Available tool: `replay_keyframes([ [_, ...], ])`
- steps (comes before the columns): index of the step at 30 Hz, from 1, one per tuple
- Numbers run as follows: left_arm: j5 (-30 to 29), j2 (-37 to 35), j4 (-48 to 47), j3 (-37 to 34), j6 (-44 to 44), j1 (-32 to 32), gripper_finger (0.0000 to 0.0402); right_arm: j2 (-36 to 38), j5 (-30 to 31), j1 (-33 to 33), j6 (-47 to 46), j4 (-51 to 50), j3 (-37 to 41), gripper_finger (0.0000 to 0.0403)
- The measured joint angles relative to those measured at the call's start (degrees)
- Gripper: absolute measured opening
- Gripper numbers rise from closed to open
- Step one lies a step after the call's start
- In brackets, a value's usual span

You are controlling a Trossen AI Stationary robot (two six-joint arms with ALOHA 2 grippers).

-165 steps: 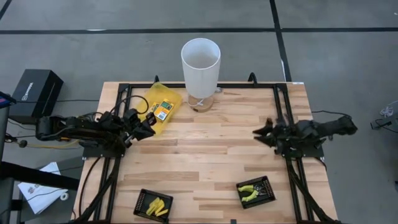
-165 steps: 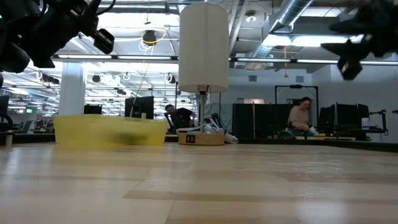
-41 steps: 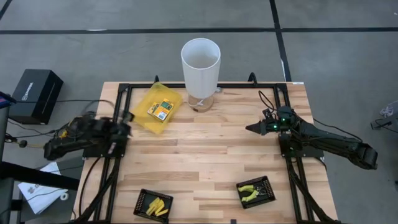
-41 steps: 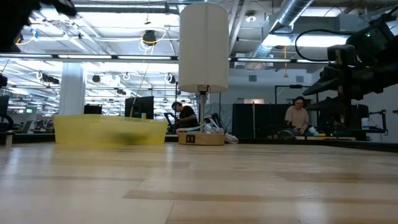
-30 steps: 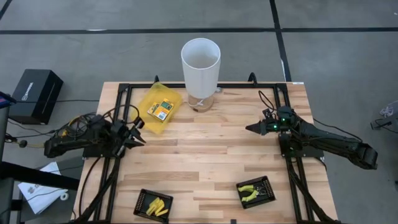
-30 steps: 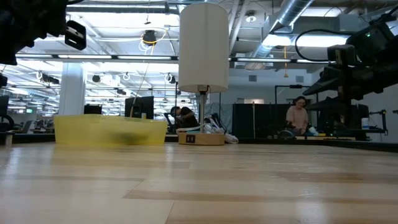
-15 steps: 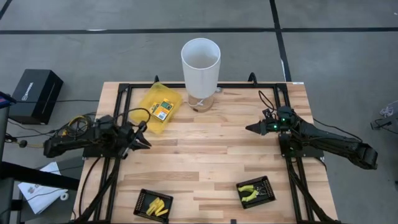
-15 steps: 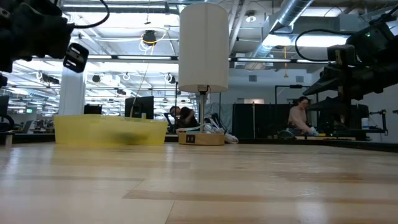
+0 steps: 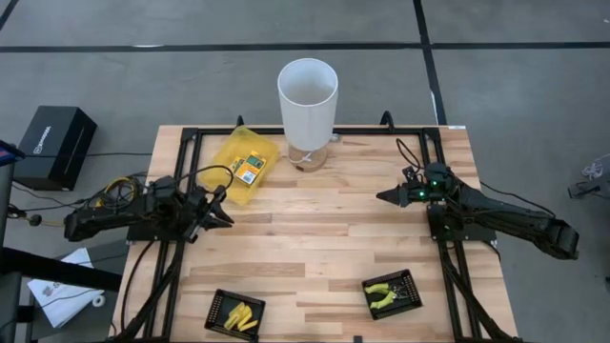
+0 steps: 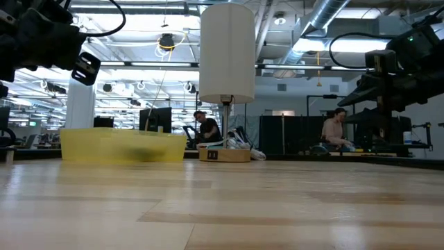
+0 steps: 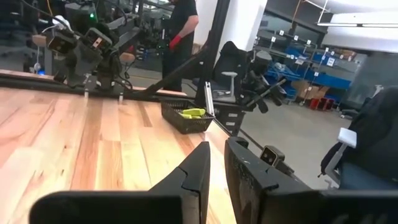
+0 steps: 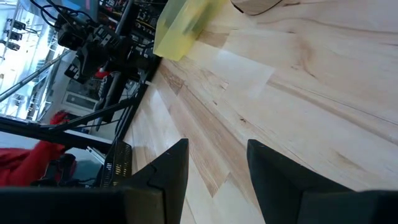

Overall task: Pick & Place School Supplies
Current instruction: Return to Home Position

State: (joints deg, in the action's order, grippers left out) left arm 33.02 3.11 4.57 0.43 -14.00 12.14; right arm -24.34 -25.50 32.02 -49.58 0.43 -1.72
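From overhead I see my left gripper over the bench's left side, just below the yellow bin; its wrist cam shows the jaws nearly together w/ a thin slit, empty. Right gripper hangs mid-right, jaws spread, empty. Only the top view shows both black trays at the near edge: yellow pieces in one, pliers in the other. Low cam adds people in the room behind.

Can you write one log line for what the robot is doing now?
left claw: nearly shut, empty, beside bin | right claw: open, empty
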Motion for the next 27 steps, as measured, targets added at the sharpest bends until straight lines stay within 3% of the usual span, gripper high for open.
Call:
replay_keyframes([
  [27, -0.01, 0.00, 1.01, -0.11, 0.00, 0.00, 0.0044, 0.00, 0.02, 0.01, 0.00, 0.00, 0.00, 0.0154],
])
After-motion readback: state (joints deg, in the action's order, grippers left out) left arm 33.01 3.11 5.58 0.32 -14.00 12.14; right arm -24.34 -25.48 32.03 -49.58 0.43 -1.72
